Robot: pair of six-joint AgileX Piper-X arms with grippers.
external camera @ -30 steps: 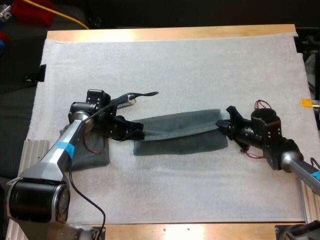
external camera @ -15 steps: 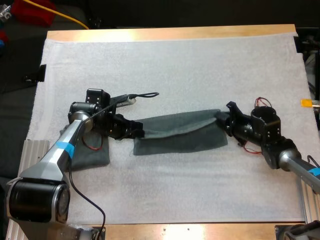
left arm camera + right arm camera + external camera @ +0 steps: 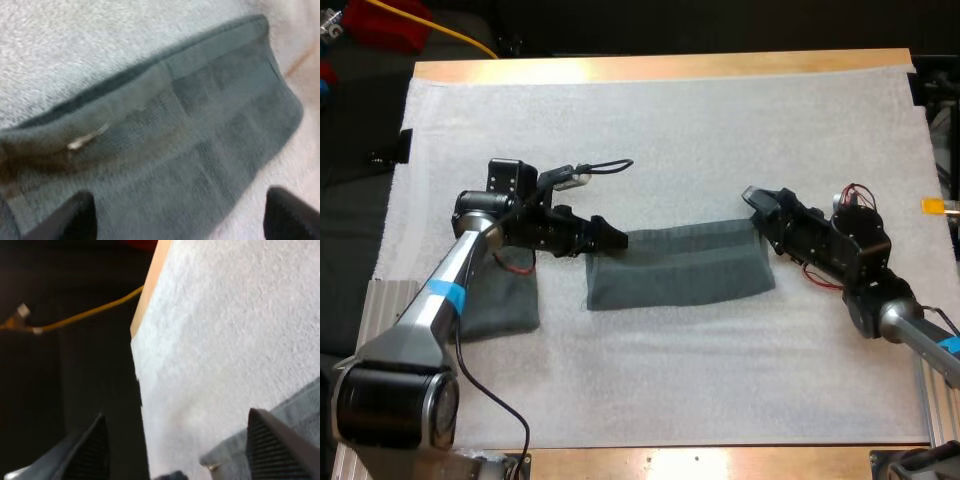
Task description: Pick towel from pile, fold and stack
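left gripper (image 3: 613, 237) stands wide at one end of the towel (image 3: 680, 270), right gripper (image 3: 756, 212) wide at the other.

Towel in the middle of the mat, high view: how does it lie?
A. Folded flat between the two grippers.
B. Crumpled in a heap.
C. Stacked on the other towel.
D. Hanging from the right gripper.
A: the towel lies flat and folded on the mat, the left gripper at its left end and the right gripper at its far right corner, both open.
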